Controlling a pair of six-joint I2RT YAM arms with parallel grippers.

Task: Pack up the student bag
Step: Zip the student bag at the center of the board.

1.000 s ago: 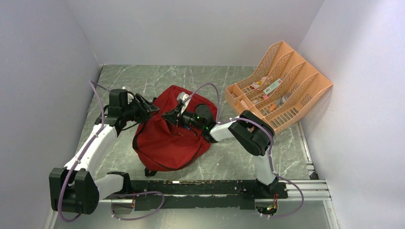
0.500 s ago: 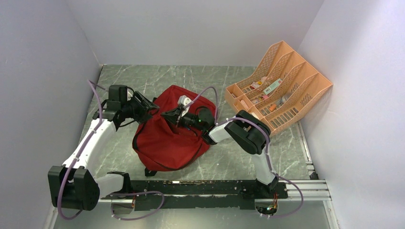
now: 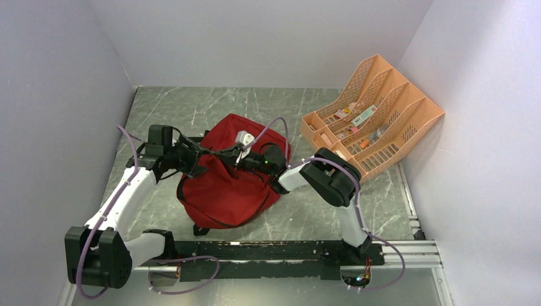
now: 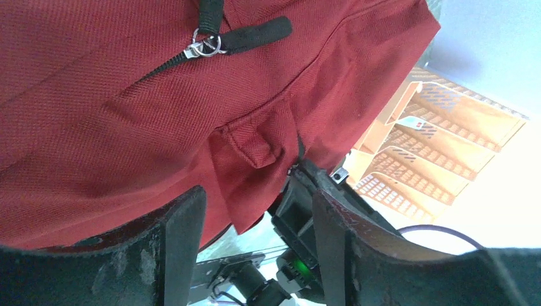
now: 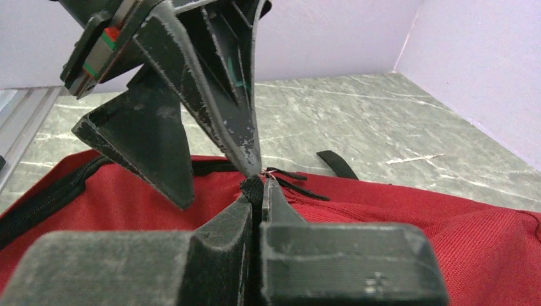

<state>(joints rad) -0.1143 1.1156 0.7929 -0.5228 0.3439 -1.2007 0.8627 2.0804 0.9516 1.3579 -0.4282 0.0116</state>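
The student bag [image 3: 223, 185], dark red with black straps, lies in the middle of the table. My right gripper [image 5: 260, 190] is shut on a black zipper pull tab [image 5: 254, 186] at the bag's top left, also seen from above [image 3: 224, 153]. My left gripper [image 3: 203, 157] stands open just left of it, its fingers [image 5: 220, 108] spread around the same spot. In the left wrist view the left gripper [image 4: 258, 199] frames a red fabric flap [image 4: 255, 159], with nothing clamped. A second zipper pull [image 4: 207, 44] with a metal ring lies on the fabric above.
A peach mesh desk organiser [image 3: 373, 111] holding small items stands at the back right, also seen in the left wrist view [image 4: 446, 140]. Walls close in on the left, back and right. A black rail [image 3: 268, 250] runs along the near edge.
My left gripper has moved slightly toward the near edge and its jaws have widened. The right gripper has barely moved, still shut on the pull tab.
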